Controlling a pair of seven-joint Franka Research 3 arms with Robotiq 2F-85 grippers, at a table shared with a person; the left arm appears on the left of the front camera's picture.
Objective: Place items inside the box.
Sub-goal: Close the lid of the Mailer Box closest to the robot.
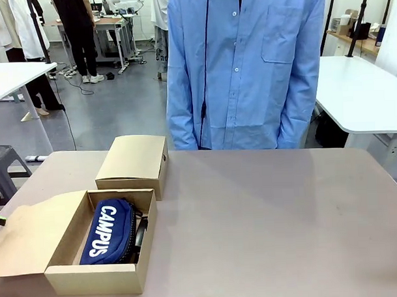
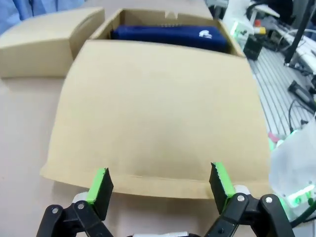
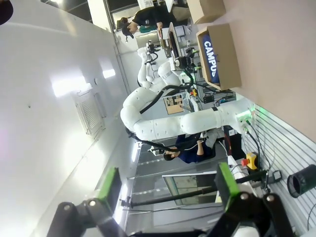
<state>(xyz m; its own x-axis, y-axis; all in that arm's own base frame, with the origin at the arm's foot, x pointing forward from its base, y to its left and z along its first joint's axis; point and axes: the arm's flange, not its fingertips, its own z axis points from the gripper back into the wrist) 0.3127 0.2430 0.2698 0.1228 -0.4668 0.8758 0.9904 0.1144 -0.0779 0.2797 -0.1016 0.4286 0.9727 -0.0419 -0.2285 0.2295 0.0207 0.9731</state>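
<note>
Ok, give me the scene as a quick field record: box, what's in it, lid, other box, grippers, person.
box: open, near left of table
contents: navy CAMPUS pouch, something dark beside it
lid flap: folded out flat to the left
small box: closed, behind the open one
left gripper: open, at the flap's free edge
right gripper: open, away from the table, holding nothing
person: standing at far side

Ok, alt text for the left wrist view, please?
The left end effector, open, hovers at the free edge of the brown cardboard box's wide lid flap, folded out flat. Beyond it, a navy zip pouch lies inside the box; a smaller closed cardboard box sits alongside.
</note>
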